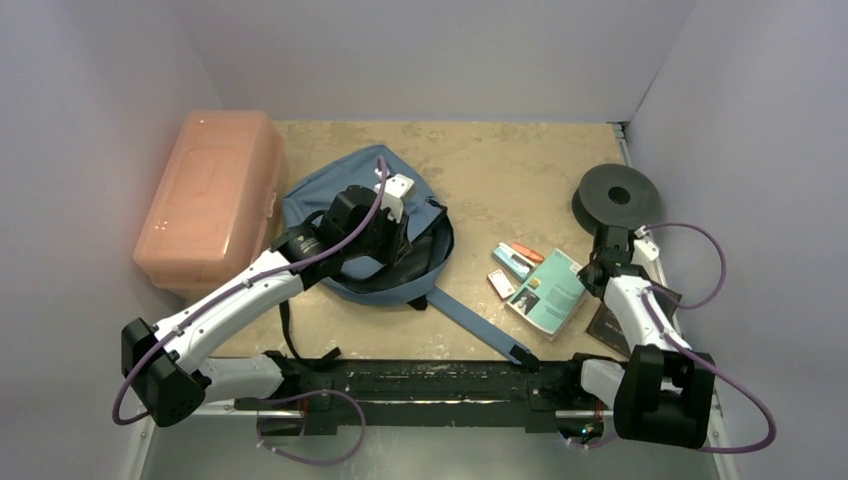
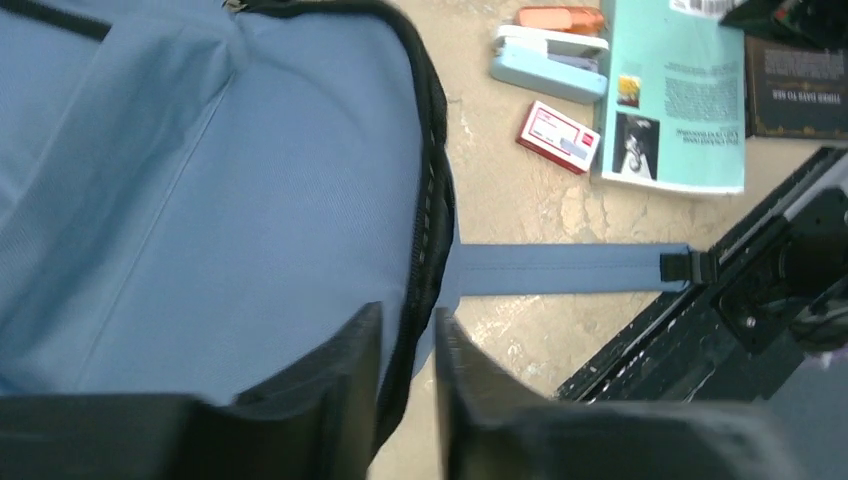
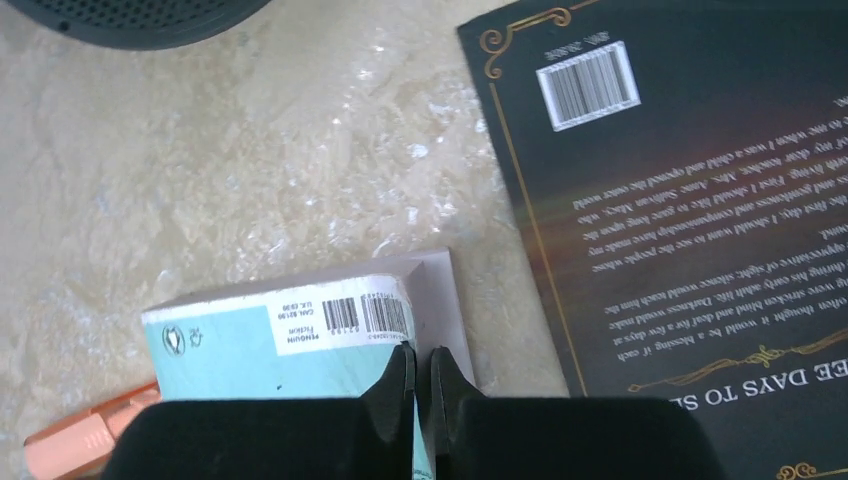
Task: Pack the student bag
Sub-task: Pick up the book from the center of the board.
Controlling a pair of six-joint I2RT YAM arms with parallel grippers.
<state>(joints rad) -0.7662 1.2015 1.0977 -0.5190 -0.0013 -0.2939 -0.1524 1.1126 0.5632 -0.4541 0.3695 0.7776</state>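
One worktop (image 1: 500, 160), mottled beige, boxed in by pale lilac walls (image 1: 440, 50) on the left, back and right. A black rail (image 1: 430, 385) runs along the near edge.

Counts:
- 1 student bag (image 1: 315, 195)
- 1 salmon-pink plastic box (image 1: 210, 195)
- 1 black disc (image 1: 618, 195), back right
- 2 books: teal paperback (image 1: 553, 295), dark book with gold border (image 3: 700, 180)
- 1 pale-blue stapler (image 1: 512, 262)
- 1 orange item (image 1: 527, 251) just behind the stapler, can't tell what it is
- 1 small red-and-white box (image 2: 558, 136)

Student bag lies flat left of centre, just beside the pink box. One blue strap (image 2: 570, 268) stretches toward the rail.

Left fingers (image 2: 345, 380): at the bag's edge with a narrow gap. The black zip trim runs into the gap; can't tell whether it's pinched.

Right fingers (image 3: 392, 385): closed together at the paperback's barcode corner. A teal sliver shows between them; can't tell if the cover is gripped.
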